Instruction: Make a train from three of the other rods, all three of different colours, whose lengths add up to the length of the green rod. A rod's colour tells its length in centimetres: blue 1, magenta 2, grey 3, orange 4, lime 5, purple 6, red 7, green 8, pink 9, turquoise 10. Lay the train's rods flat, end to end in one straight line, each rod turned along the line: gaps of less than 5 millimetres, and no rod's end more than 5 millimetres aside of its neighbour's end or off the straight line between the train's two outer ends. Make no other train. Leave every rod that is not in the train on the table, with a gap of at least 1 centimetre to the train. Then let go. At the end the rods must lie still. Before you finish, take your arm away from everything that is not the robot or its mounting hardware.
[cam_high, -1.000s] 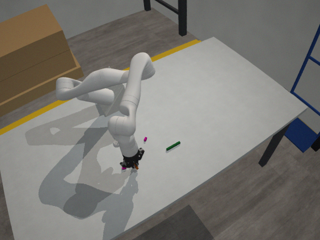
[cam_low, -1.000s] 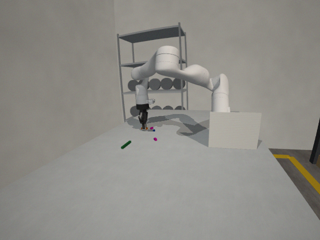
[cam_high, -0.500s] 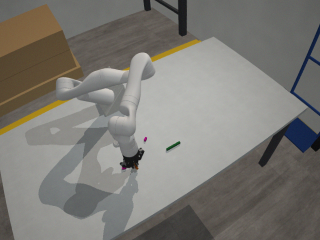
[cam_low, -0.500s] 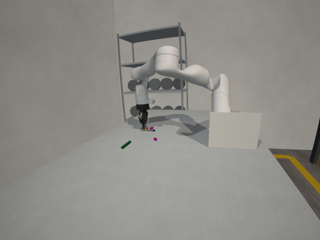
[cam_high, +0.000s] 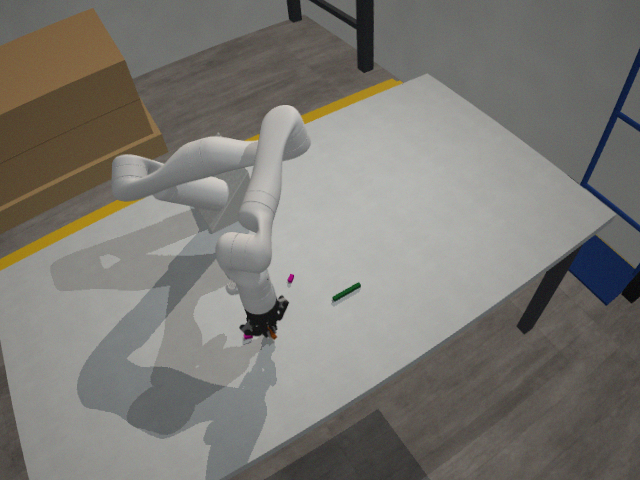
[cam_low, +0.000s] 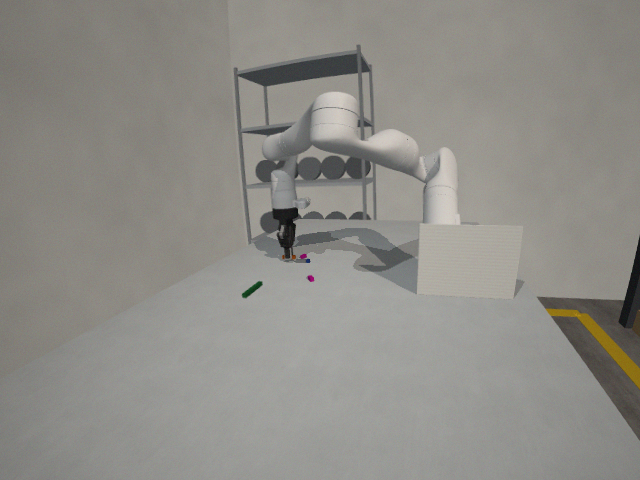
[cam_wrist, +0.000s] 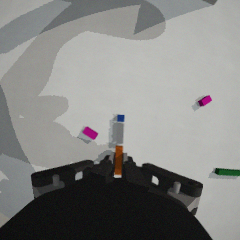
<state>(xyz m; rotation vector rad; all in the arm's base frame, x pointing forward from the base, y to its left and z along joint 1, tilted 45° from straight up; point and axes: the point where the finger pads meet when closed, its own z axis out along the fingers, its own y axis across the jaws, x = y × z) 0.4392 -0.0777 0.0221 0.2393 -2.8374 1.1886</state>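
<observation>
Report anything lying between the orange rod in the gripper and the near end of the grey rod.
Nothing visible does. The orange rod, clamped in the gripper, lines up with the grey rod and blue rod. The nearest magenta rod lies off to the side.

The jaws clamp an orange rod (cam_wrist: 118, 160) in line with grey rod (cam_wrist: 118, 134) and blue rod (cam_wrist: 120, 118).

A grey shelf rack (cam_low: 238, 134) stands against the back wall, dark rolls (cam_low: 310, 167) lying on its shelves. A white block (cam_low: 469, 260) sits on the table (cam_low: 320, 372). A yellow floor line (cam_high: 67, 227) runs alongside, past stacked brown crates (cam_high: 62, 103) and a blue frame (cam_high: 607, 139).
</observation>
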